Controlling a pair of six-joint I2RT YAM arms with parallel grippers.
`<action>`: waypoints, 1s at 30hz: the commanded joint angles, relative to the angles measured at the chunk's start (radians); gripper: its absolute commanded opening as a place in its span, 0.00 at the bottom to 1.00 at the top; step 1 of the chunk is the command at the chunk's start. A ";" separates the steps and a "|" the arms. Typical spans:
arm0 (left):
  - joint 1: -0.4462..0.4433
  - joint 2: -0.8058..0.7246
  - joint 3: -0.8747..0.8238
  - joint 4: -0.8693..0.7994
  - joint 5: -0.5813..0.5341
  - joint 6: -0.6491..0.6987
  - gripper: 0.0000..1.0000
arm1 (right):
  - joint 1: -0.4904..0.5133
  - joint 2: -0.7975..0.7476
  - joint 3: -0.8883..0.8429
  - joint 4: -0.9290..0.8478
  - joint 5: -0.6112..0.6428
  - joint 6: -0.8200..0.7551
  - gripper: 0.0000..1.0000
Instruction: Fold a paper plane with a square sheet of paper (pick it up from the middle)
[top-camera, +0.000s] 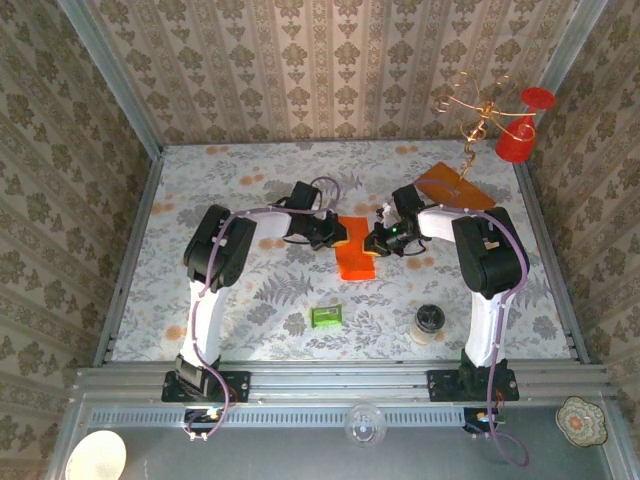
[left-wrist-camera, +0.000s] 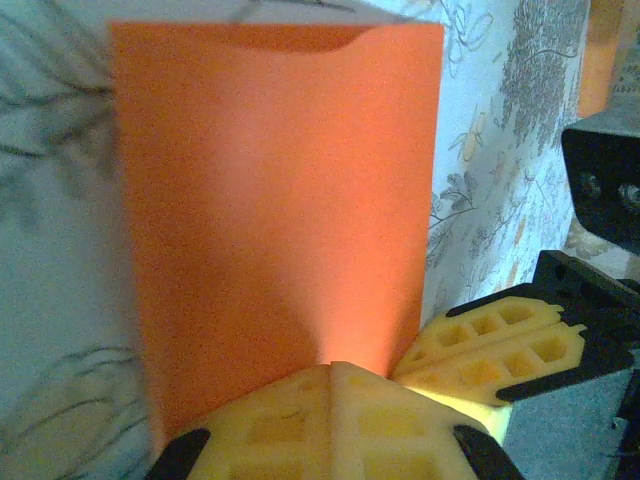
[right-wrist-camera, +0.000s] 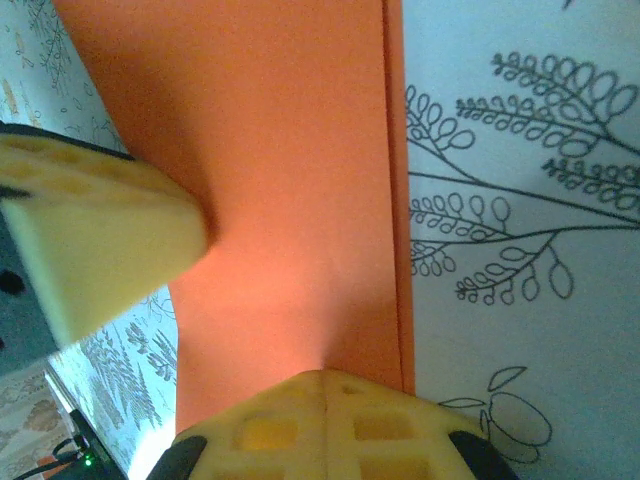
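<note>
Pressing square sheet of paper (top-camera: 356, 263), long axis top-to-bottom | my left pincer (top-camera: 338, 239) and right pincer (top-camera: 376, 245) both closed empty, flanking it mid-frame

The left arm (top-camera: 213, 262) and right arm (top-camera: 488, 258) have white lower links, black upper housings and looping purplish cables (top-camera: 325, 184). The left gripper (left-wrist-camera: 332, 368) and right gripper (right-wrist-camera: 322, 376) have pale yellow fingers (left-wrist-camera: 268, 428) with square waffle pockets. Black mounts (left-wrist-camera: 181, 452) sit at five and seven o'clock.

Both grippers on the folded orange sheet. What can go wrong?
1. The square sheet of paper shows a strip of lower layer along one edge; pressing may lock in a crooked fold.
2. The left gripper and right gripper are shut, tips close together on it; they may bump or drag it.
</note>
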 joint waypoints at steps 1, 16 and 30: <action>0.080 -0.007 -0.058 -0.063 -0.060 0.053 0.00 | -0.002 0.085 -0.046 -0.135 0.215 0.007 0.06; -0.018 -0.159 -0.112 0.048 -0.040 -0.040 0.00 | -0.003 0.079 -0.053 -0.137 0.221 0.009 0.06; 0.033 -0.067 -0.146 0.022 -0.050 -0.001 0.00 | -0.006 0.081 -0.055 -0.135 0.222 0.006 0.06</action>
